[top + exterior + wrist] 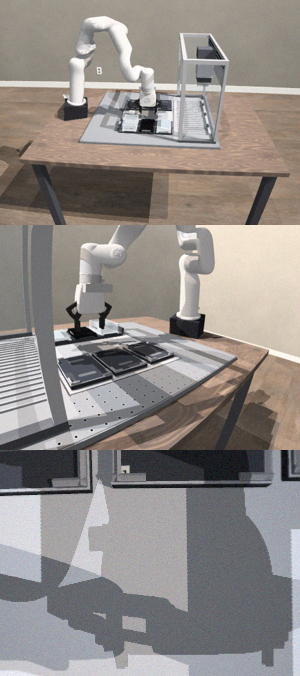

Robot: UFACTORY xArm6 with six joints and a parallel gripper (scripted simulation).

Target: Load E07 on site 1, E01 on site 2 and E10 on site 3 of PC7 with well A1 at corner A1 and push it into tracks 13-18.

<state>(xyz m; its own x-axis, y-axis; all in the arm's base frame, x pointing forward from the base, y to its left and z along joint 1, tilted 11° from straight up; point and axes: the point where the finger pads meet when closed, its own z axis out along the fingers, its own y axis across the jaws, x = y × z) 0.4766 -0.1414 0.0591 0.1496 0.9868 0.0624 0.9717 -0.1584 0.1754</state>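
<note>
The wrist view shows neither fingers nor gripper body, only shadow on the grey deck; the row of nests is cut off at its twelve o'clock edge. In the top view the gripper (pixel 147 109) covers the middle nest, and track numbers and A1 marks are too small to read. In the exterior view the frame post (pixel 47 329) hides part of the rails (pixel 17 364)

Carrier (pixel 82 370) lies on the apron (pixel 159 379) in front of the rails (pixel 17 364). Nest row (pixel 145 125) sits beside it, three plates on the carrier. Gripper (pixel 88 320) hangs above the carrier's middle site. Arm base (pixel 75 112) stands off the apron's far end.
</note>
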